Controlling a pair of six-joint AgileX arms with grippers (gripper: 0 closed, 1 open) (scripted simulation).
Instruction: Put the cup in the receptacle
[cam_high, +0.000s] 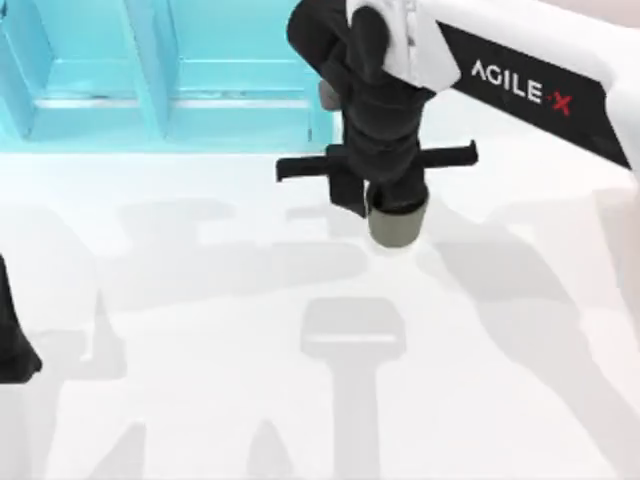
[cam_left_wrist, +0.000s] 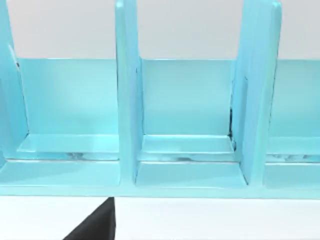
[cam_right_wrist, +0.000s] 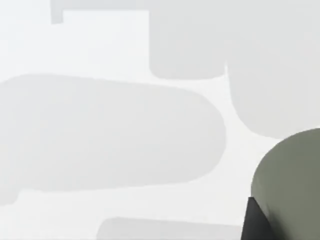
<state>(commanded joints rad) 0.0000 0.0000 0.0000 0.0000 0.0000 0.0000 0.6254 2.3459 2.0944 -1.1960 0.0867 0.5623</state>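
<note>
Top view showed the white table spread wide, with the turquoise receptacle along its far edge at the left, its compartments set apart by upright dividers. Across from the right came the right arm, white with a black wrist, reaching toward the middle. Its gripper, the right gripper, hung just off the receptacle's right end, near the front rim but outside it. Under the black fingers sat the cup, olive-grey and upright, its upper part hidden by the gripper body; I judged it gripped and lifted, since its shadow lay apart on the table in front of it. In the right wrist view the cup curved past a dark finger pressed against its side, so the fingers looked clenched on it.

As for the left arm, it stood parked at the table's left edge; I could not tell how its fingers stood. Its wrist camera faced the receptacle, whose compartments held nothing.

By my reckoning the picking up was done and the carrying was partway. What was left was to bring the cup over a compartment, lower it and let go
</note>
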